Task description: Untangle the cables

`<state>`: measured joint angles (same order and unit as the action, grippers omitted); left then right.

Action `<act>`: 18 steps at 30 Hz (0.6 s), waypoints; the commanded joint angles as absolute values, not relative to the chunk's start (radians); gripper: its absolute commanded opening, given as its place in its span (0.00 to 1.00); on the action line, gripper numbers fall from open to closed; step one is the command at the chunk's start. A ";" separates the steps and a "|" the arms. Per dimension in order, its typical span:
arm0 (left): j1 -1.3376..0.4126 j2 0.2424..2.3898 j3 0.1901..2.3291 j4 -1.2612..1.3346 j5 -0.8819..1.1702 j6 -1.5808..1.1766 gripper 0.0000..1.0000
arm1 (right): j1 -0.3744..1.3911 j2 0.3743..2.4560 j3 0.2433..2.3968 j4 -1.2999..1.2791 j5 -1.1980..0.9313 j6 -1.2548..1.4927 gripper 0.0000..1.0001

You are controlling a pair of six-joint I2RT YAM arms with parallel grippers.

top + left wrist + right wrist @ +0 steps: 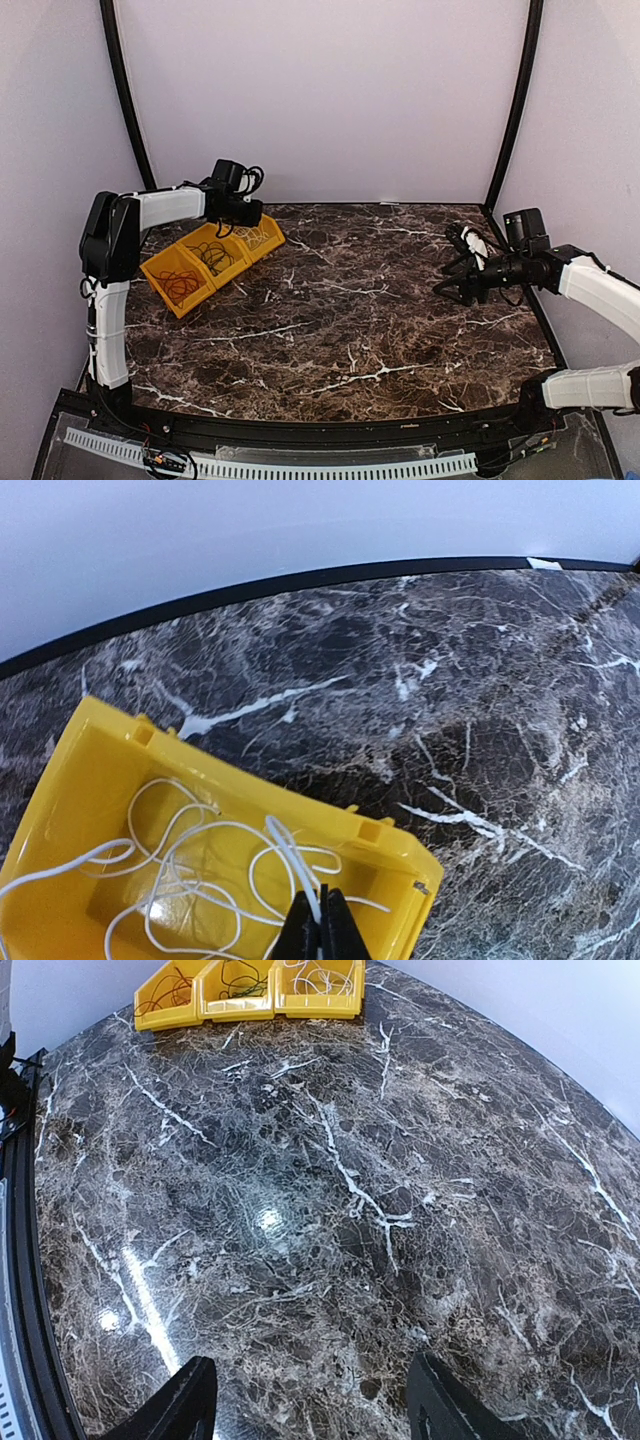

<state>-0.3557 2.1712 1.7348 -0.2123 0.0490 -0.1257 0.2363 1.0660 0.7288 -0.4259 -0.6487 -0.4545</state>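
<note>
White cable (290, 855) lies in yellow bin (300, 810); closed left hand (321, 925) just above.

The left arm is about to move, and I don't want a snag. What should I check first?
1. Left gripper shut on the white cable: ok, a strand runs into its closed tips.
2. Rest of that cable lying inside the yellow bin: ok.
3. Its loops free of knots: cannot tell, they overlap.
4. Red-orange cable and black cable kept apart from it: ok.
5. Right gripper open, holding nothing, away from the bin: ok.
</note>
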 commanded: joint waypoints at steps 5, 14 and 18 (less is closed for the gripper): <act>-0.350 2.129 1.803 -0.211 0.259 0.026 0.01 | 0.232 1.075 0.718 -0.394 -0.634 -0.467 0.67; -0.342 2.121 1.743 -0.211 0.193 0.126 0.00 | 0.231 1.078 0.716 -0.395 -0.635 -0.470 0.67; -0.321 2.119 1.729 -0.241 0.177 0.128 0.00 | 0.231 1.079 0.716 -0.396 -0.632 -0.472 0.67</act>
<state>-0.3454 2.1708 1.7546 -0.2089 0.1932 0.0933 0.2359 1.0813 0.7288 -0.4259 -0.6334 -0.4625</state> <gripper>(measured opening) 0.009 0.668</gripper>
